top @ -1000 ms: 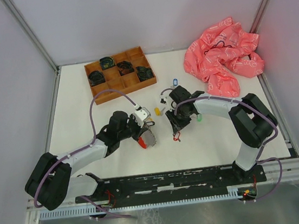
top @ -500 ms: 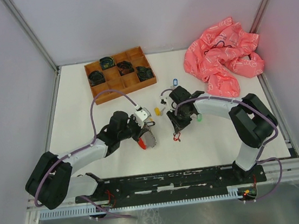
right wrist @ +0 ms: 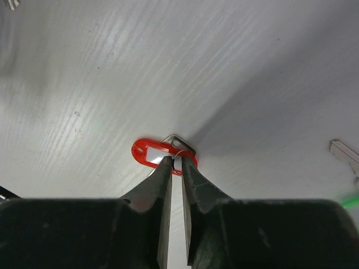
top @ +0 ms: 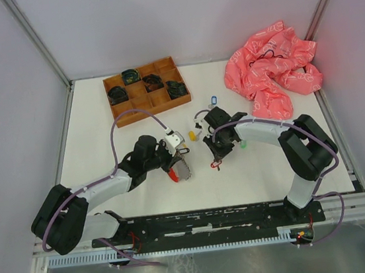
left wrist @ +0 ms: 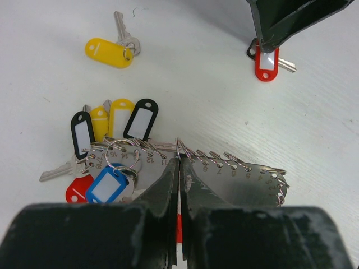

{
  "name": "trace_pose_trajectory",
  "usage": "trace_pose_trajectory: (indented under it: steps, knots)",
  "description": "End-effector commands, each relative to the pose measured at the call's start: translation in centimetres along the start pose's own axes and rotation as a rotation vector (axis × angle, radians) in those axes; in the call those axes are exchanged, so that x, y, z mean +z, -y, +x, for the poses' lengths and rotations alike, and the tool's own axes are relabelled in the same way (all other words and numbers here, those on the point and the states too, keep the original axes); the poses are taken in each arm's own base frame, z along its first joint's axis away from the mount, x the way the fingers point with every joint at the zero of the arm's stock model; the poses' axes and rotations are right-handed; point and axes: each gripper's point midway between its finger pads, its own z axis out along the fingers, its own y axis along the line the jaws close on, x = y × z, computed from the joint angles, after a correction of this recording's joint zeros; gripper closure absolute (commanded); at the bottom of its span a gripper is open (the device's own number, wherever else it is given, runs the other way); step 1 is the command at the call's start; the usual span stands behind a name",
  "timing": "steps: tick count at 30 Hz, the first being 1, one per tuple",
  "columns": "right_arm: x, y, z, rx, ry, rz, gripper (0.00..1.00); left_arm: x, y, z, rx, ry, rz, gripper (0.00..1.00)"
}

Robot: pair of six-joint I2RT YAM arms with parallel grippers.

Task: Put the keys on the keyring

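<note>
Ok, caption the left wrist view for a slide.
Left tool pinches the key bunch; yellow-tagged key and red-tagged key beyond.

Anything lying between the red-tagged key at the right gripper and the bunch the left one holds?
Nothing visible: bare table separates the red-tagged key in the right gripper from the key bunch in the left gripper. The yellow-tagged key lies aside.

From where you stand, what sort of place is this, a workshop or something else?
Probably a robot test cell in a lab: left arm and right arm bolted to a rail at a white table, plain panels walling it in, and practice props like tagged keys and a wooden tray.
</note>
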Motion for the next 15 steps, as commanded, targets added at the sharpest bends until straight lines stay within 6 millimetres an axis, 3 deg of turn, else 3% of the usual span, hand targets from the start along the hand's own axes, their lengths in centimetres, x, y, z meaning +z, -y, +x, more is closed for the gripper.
trace_pose_trajectory:
  steps: [1,11,15]
  knots:
    - [-1.1,1.1,-1.6,-0.012,0.059,0.082,0.83,0.3,0.0,-3.2,0.026,0.086,0.019,0.97]
    - [-2.1,1.9,-1.6,0.028,0.076,0.147,0.94,0.2,0.2,-3.3,0.032,0.091,0.034,0.97]
    - [-2.6,0.5,-2.3,0.045,0.106,0.085,0.96,0.3,0.3,-3.2,0.032,0.089,0.039,0.97]
